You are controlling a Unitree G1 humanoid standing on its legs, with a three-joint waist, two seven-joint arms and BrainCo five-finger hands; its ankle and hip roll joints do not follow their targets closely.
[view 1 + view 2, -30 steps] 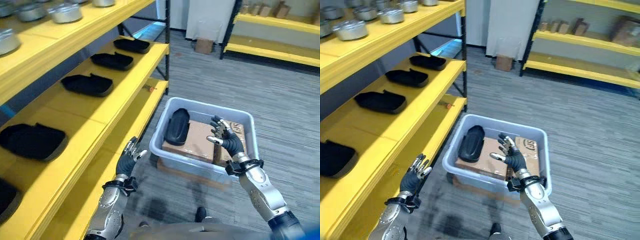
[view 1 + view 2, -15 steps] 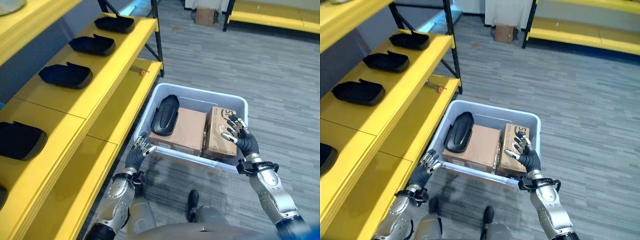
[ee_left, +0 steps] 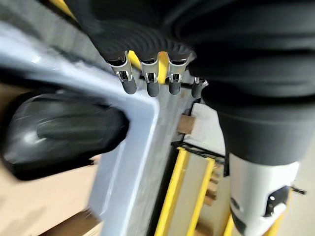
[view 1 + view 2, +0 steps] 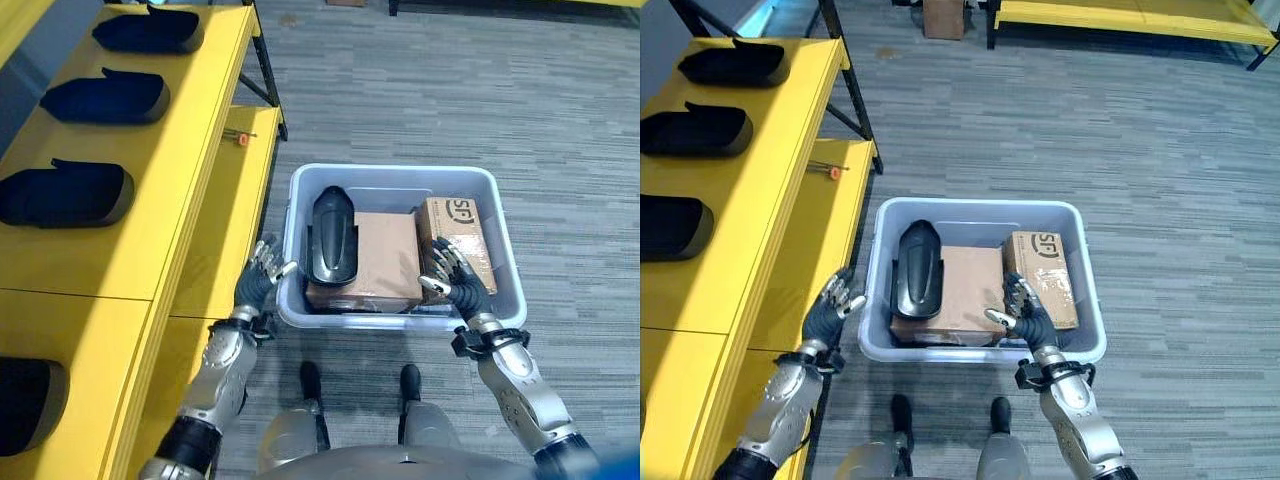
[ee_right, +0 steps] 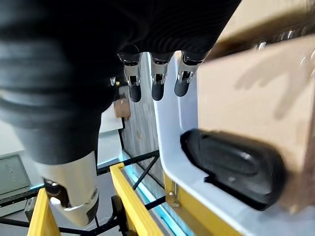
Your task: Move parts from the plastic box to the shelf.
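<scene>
Left eye view: the black part (image 4: 333, 235) lies on a cardboard box (image 4: 375, 260) in the plastic box (image 4: 400, 176); both hands hover open. Left wrist view: the left hand (image 3: 147, 73) could snag the rim. Right wrist view: the right hand (image 5: 155, 73) might miss.

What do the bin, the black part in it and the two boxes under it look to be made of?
Bin: pale blue-grey plastic, smooth moulded rim, slightly glossy. Black part: probably moulded plastic or rubber; rounded shell with soft sheen. Larger box and smaller box: brown corrugated cardboard, matte, the smaller one apparently taped.
</scene>
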